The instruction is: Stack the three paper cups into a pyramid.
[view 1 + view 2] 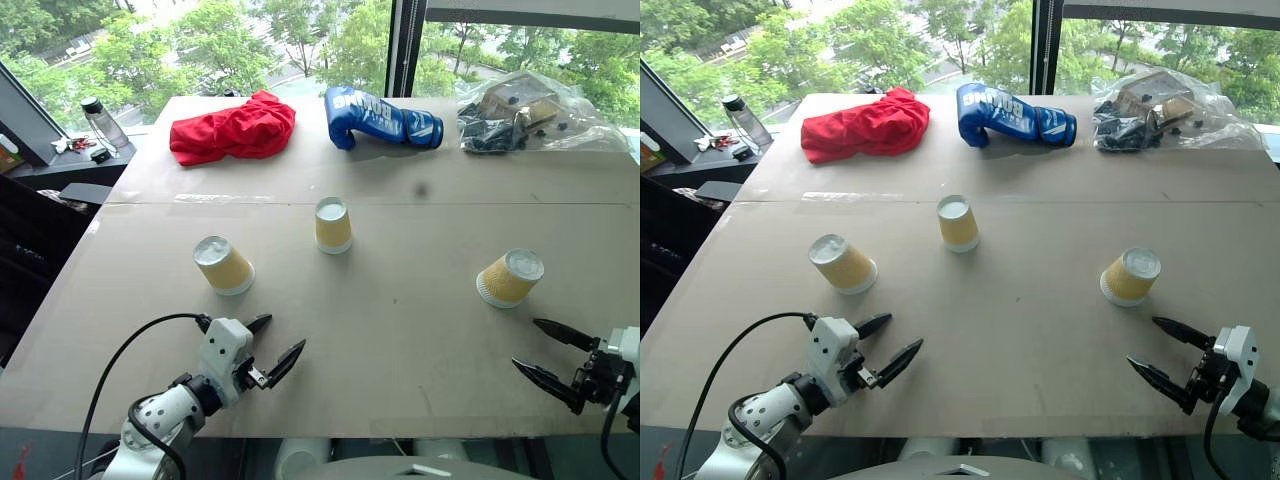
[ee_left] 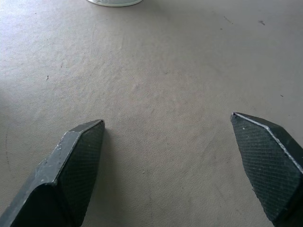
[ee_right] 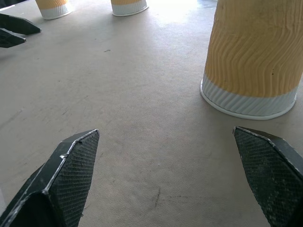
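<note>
Starting stage: three paper cups upside down, well apart on bench (image 1: 400,330) — left cup (image 1: 224,265) 9 o'clock, middle cup (image 1: 332,224) 12, right cup (image 1: 509,277) 3. Nothing stacked. Left gripper (image 1: 272,345), right gripper (image 1: 548,352): jaws spread, empty.

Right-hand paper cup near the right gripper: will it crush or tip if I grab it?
The right-hand paper cup looks thin-walled, so a hard squeeze would probably dent it. It stands upside down on its wide rim, so likely stable. Ribbed sides should grip well.

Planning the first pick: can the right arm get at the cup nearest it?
Probably yes. The right end effector is open, and only bare table lies between it and the right cup.
</note>
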Motion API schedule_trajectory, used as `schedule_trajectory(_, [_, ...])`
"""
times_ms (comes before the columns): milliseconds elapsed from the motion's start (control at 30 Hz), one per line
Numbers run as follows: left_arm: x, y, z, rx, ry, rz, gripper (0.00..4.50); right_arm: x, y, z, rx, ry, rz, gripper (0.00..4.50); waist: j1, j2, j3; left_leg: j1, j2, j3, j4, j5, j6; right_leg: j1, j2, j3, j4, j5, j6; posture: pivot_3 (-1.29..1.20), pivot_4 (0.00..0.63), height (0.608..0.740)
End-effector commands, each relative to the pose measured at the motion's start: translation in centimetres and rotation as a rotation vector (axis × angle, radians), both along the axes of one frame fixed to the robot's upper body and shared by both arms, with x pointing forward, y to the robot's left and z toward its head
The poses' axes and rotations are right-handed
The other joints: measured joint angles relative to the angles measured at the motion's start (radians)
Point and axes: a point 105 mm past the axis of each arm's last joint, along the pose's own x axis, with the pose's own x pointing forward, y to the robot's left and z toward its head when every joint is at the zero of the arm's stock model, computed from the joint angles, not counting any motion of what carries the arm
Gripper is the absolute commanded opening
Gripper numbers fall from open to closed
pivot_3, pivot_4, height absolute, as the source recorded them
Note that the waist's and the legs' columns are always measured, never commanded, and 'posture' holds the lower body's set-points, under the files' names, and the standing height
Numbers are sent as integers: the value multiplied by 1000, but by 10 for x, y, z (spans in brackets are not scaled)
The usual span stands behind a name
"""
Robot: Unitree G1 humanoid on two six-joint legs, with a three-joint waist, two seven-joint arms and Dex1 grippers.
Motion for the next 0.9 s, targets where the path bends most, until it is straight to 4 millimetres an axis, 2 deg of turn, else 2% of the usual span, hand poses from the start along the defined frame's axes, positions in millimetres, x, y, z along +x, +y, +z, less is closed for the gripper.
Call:
schedule_trajectory(33, [-2,2,2,5,-8,7,4394,-1,-4,4,-18,-36,3,4500,0,0,0,0,0,0,0,0,0,0,0,0,0,0,0,0,150,740])
schedule_trajectory(567, [-2,3,8,-37,-27,-19,4394,-1,0,0,-28,-42,13,4500,0,-3,3,0,0,0,0,0,0,0,1,-1,0,0,0,0,150,740])
schedule_trajectory(700, [-9,-3,14,-76,-48,-85,4394,-2,2,0,-22,-36,28,4500,0,-4,4,0,0,0,0,0,0,0,1,-1,0,0,0,0,150,740])
schedule_trajectory(767, [-14,-6,18,-106,-59,-107,4394,-4,7,1,3,-29,49,4500,-1,-4,4,0,0,0,0,0,0,0,1,0,0,0,0,0,150,740])
schedule_trajectory(900, [-16,-3,25,-157,-134,-22,4394,-11,35,4,58,-14,166,4500,0,-4,4,0,0,-1,0,0,0,0,1,-1,0,0,0,0,150,740])
